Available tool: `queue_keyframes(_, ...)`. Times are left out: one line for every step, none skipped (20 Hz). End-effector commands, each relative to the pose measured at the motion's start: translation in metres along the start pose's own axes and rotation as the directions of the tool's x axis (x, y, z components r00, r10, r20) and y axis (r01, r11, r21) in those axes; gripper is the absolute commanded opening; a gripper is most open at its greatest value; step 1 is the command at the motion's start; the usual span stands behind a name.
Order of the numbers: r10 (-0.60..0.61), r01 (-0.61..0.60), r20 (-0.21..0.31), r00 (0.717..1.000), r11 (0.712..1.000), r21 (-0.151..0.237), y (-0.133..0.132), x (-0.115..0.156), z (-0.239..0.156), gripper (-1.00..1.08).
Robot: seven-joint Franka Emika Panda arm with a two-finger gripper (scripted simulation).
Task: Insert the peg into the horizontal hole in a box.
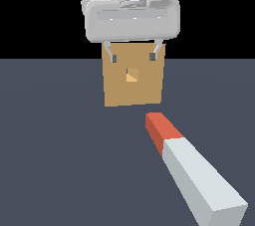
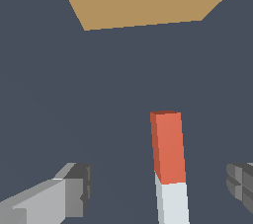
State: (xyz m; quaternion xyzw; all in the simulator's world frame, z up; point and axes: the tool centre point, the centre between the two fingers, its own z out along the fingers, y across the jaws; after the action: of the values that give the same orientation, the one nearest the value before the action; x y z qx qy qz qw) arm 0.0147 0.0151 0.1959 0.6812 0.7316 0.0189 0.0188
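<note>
A flat, unmarked slate-grey floor (image 1: 55, 160) fills the lower part of the exterior view and runs back to a straight horizon. Above that line the backdrop (image 1: 35, 16) is solid black. Lighting is even, with no strong shadows visible.

My arm's end is a pale grey, glossy hand body with rounded corners and a shallow recessed band across its face, under a cylindrical wrist flange. The gripper (image 1: 133, 57) carries two slim grey fingers (image 1: 113, 56) with darker ridged pads (image 2: 80, 188).
</note>
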Motion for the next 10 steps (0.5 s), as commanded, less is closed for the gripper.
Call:
queue_keyframes(0.0, 0.0, 0.0, 1.0, 1.0, 0.0, 0.0, 0.0, 0.0, 1.0)
queue_keyframes(0.0, 0.0, 0.0, 1.0, 1.0, 0.0, 0.0, 0.0, 0.0, 1.0)
queue_keyframes(-0.001, 0.001, 0.0, 1.0, 1.0, 0.0, 0.0, -0.001, 0.001, 1.0)
queue_keyframes(-0.001, 0.001, 0.0, 1.0, 1.0, 0.001, 0.001, -0.002, 0.002, 1.0)
queue_keyframes(-0.002, 0.002, 0.0, 1.0, 1.0, 0.001, 0.002, -0.004, 0.003, 1.0)
queue_keyframes(-0.003, 0.003, 0.0, 1.0, 1.0, 0.002, 0.002, -0.006, 0.005, 1.0)
queue_keyframes(-0.005, 0.005, 0.0, 1.0, 1.0, 0.003, 0.003, -0.009, 0.007, 1.0)
queue_keyframes(-0.006, 0.006, 0.0, 1.0, 1.0, 0.004, 0.005, -0.013, 0.01, 1.0)
queue_keyframes(-0.008, 0.008, 0.0, 1.0, 1.0, 0.005, 0.006, -0.016, 0.013, 1.0)
queue_keyframes(-0.01, 0.01, 0.0, 1.0, 1.0, 0.007, 0.008, -0.021, 0.016, 1.0)
